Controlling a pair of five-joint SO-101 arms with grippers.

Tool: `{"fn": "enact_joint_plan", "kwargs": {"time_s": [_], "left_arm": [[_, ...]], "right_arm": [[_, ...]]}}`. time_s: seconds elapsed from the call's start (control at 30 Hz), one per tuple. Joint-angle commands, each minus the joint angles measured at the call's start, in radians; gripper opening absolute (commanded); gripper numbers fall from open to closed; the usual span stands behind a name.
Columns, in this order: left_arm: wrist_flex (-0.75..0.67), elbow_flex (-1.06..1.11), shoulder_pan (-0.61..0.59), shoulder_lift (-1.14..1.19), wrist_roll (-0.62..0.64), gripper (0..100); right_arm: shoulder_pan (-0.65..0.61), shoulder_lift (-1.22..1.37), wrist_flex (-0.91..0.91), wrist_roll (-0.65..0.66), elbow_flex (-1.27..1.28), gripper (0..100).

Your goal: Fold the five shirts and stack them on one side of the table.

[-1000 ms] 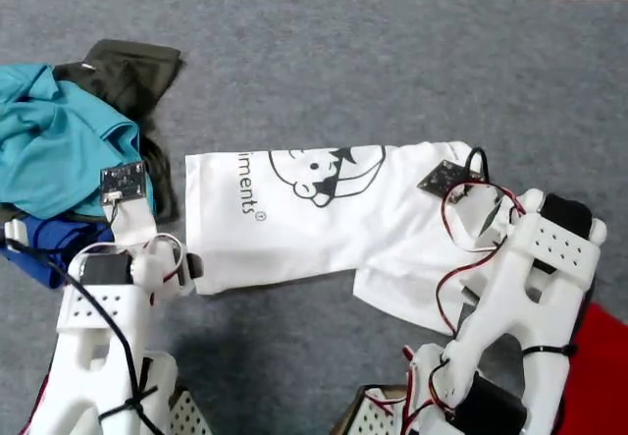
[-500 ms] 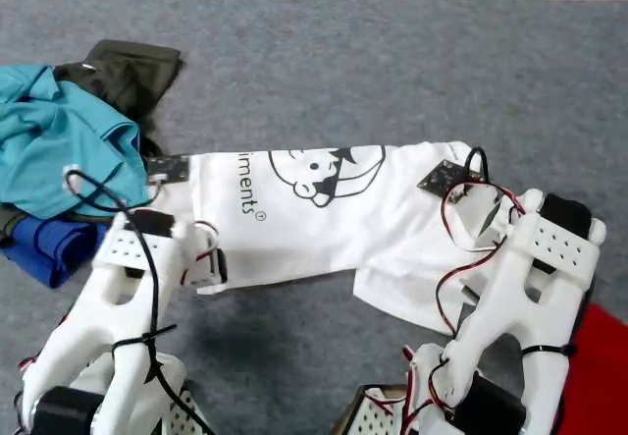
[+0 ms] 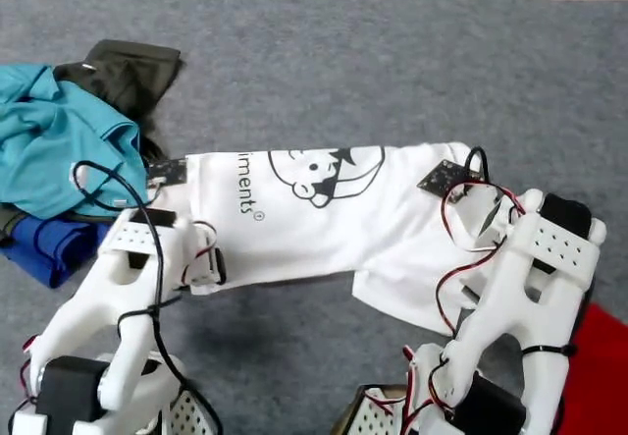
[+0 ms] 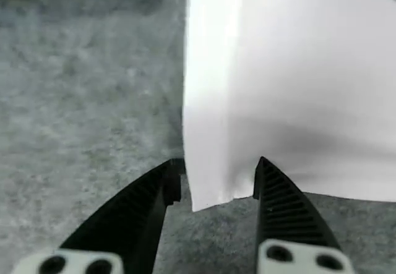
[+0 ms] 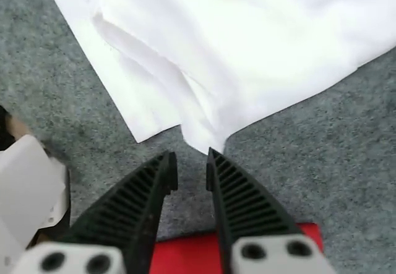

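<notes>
A white shirt with a black cartoon print lies partly folded across the middle of the grey table. My left gripper stands open at its near left corner, one finger on each side of the folded edge. In the high view that gripper is at the shirt's lower left corner. My right gripper hovers low over the carpet just off a pointed corner of the white shirt, its fingers a narrow gap apart and holding nothing.
A teal shirt, a dark olive shirt and a blue shirt are heaped at the table's left. A red shirt lies at the near right, also under the right gripper.
My left arm has swung right from beside the blue shirt to the white shirt's near left corner. The right arm and the shirt have not moved.
</notes>
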Motion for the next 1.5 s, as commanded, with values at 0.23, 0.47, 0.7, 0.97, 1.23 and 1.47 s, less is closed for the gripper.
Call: {"fn": "enact_joint_plan", "kwargs": {"time_s": [0.23, 0.47, 0.7, 0.97, 1.23, 1.47], "left_arm": [[-0.023, -0.009, 0.046, 0.031, -0.032, 13], [-0.068, -0.028, 0.081, 0.039, -0.026, 10], [-0.083, -0.1, 0.077, 0.039, 0.017, 2], [-0.075, -0.193, 0.083, 0.039, 0.054, 3], [-0.057, -0.288, 0.084, 0.041, 0.052, 3], [0.035, -0.362, 0.084, 0.041, 0.052, 3]], "right_arm": [[0.01, -0.022, -0.032, 0.009, -0.001, 10.3], [0.01, -0.022, -0.028, 0.009, 0.001, 10.4], [0.018, -0.022, 0.081, 0.132, 0.001, 10.5], [0.012, -0.028, 0.143, 0.206, 0.031, 10.5], [0.013, -0.024, 0.094, 0.302, 0.082, 11.4], [0.008, -0.022, 0.008, 0.307, 0.148, 18.5]]}}
